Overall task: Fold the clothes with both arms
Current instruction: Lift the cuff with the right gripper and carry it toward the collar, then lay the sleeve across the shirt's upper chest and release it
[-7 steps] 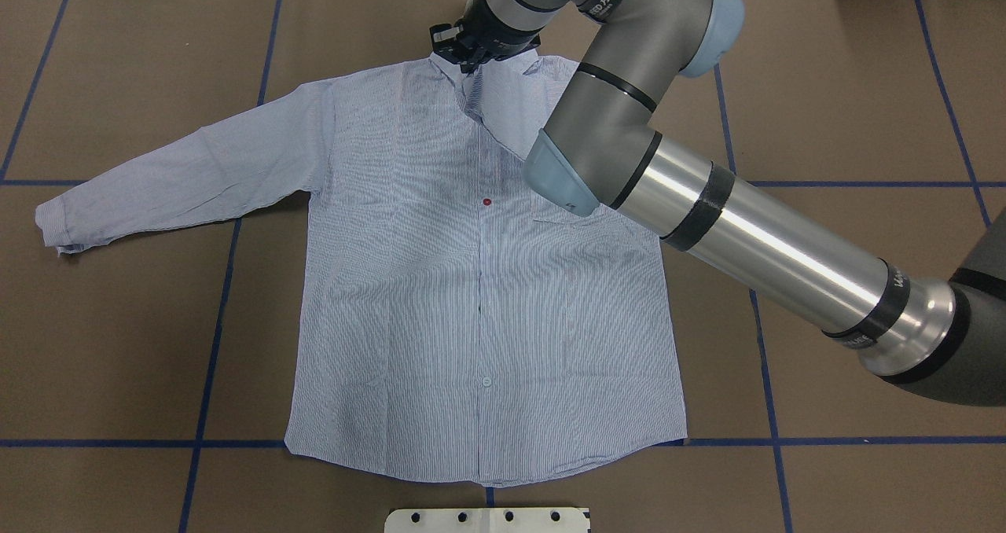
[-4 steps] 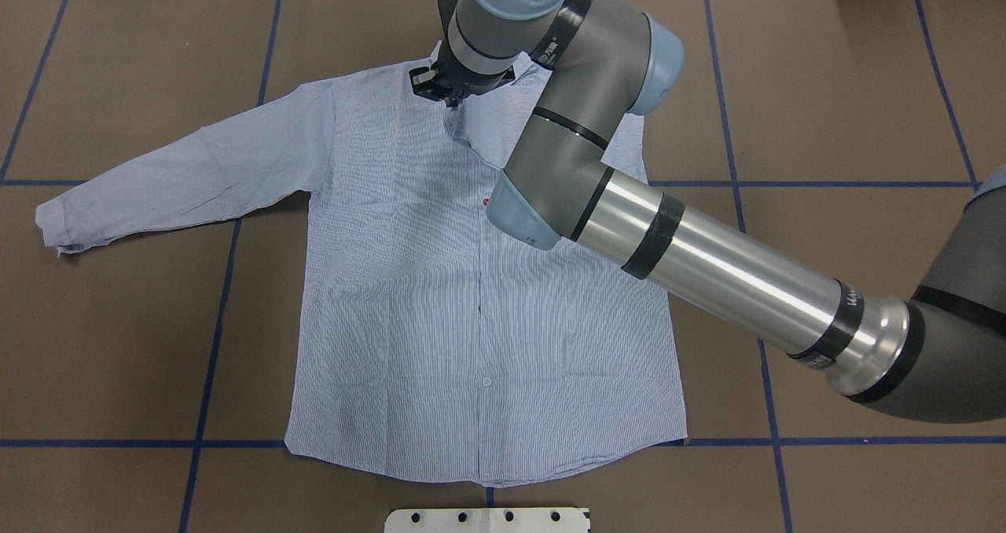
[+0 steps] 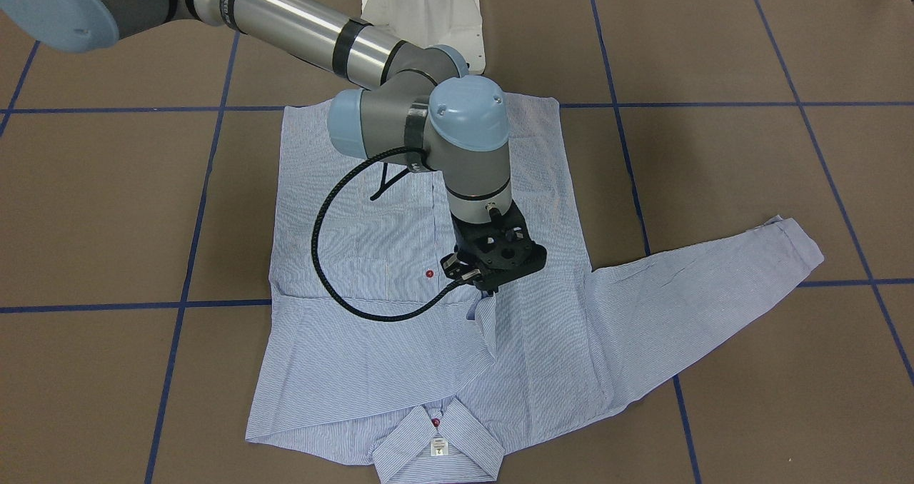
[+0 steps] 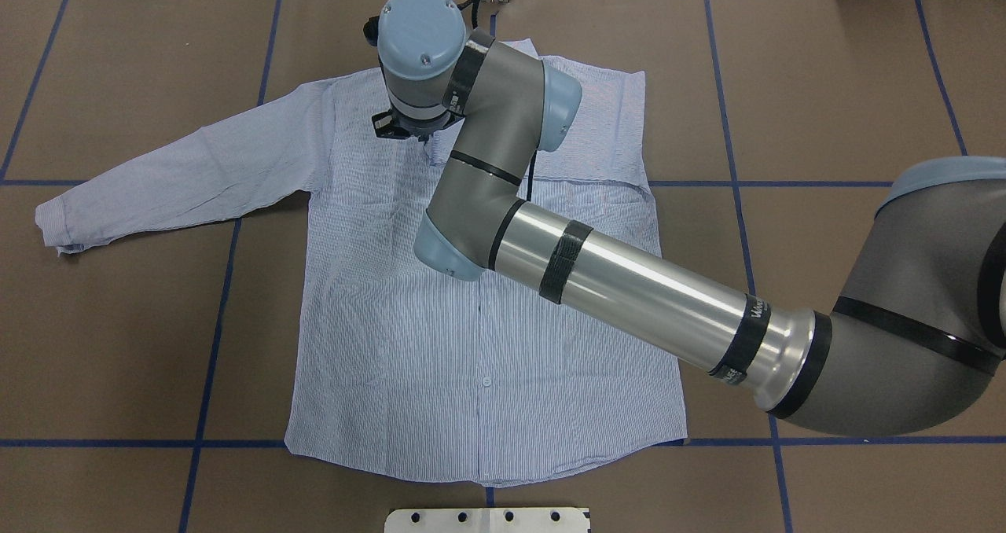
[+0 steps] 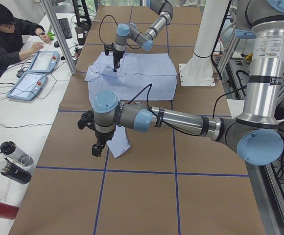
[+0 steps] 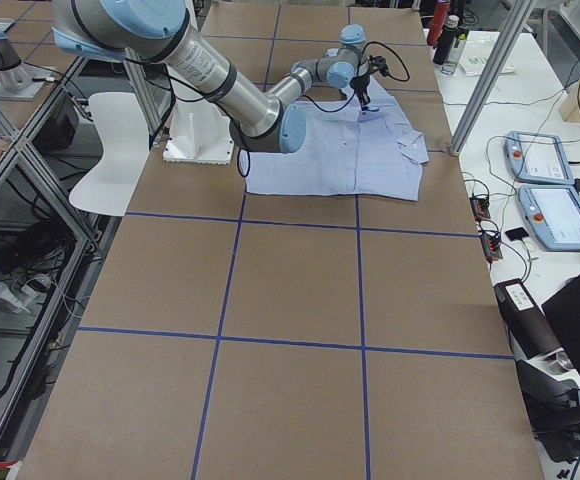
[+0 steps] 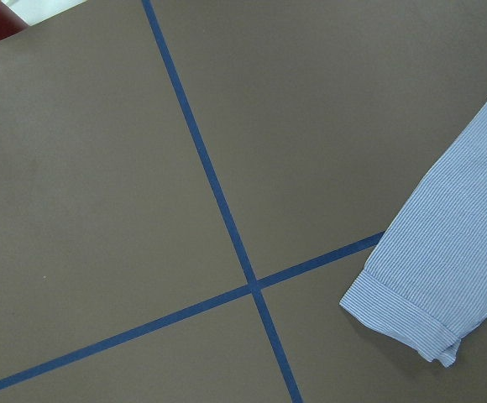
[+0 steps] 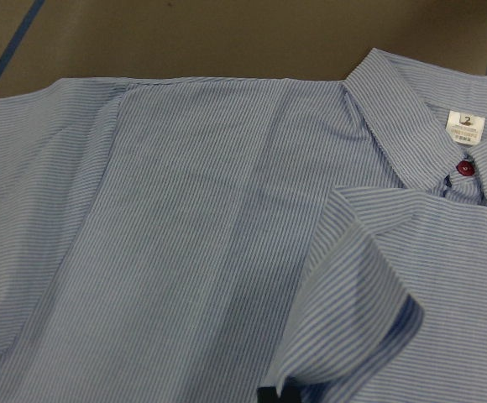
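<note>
The striped shirt (image 4: 440, 344) lies front up on the brown table, collar and white label (image 3: 438, 447) at the far side. My right gripper (image 3: 488, 289) is shut on the cuff (image 8: 353, 285) of its right sleeve, held low over the upper chest left of the placket; that sleeve is folded across the chest (image 3: 371, 348). In the overhead view the wrist hides most of this gripper (image 4: 402, 128). The other sleeve (image 4: 173, 171) lies stretched out flat. My left gripper (image 5: 99, 147) shows only in the exterior left view, above the table beside that sleeve's cuff (image 7: 420, 294); it is open and empty.
Blue tape lines (image 4: 212, 336) grid the table. The white pedestal base (image 3: 421, 6) stands at the robot's edge. An operator (image 5: 10, 34) sits at a side table with pendants (image 5: 32, 83), and bottles (image 5: 14, 154) lie near it.
My right arm has swung left and toward the robot, carrying the held cuff from the collar to over the upper left chest. The right sleeve now lies folded over the shirt.
</note>
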Tool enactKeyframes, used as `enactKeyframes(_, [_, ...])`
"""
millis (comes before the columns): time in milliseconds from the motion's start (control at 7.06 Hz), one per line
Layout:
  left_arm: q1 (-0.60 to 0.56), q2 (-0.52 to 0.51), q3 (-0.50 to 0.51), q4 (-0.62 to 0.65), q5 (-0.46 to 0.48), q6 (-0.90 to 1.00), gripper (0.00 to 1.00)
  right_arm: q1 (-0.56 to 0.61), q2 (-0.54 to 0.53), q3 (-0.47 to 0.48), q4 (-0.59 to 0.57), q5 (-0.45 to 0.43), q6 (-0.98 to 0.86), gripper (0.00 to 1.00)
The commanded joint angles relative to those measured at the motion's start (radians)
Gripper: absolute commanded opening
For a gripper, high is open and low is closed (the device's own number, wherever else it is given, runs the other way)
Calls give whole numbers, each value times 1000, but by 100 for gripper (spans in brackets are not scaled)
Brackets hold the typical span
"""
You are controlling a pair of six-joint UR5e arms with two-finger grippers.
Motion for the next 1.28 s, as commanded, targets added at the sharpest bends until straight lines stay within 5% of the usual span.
enactKeyframes(0, [0,1,3,0,0,0,99,-35,38,-56,5,-62,-1,0])
enactKeyframes(709, [0,1,8,0,0,0,99,-91,49,-97,65,-171,0,0])
enactKeyframes(850, [0,1,11,0,0,0,99,-98,48,-96,65,-182,0,72])
enactKeyframes(992, [-2,1,11,0,0,0,99,-120,49,-96,70,-233,0,100])
enactKeyframes(1134, [-2,1,11,0,0,0,99,-121,49,-96,70,-235,0,100])
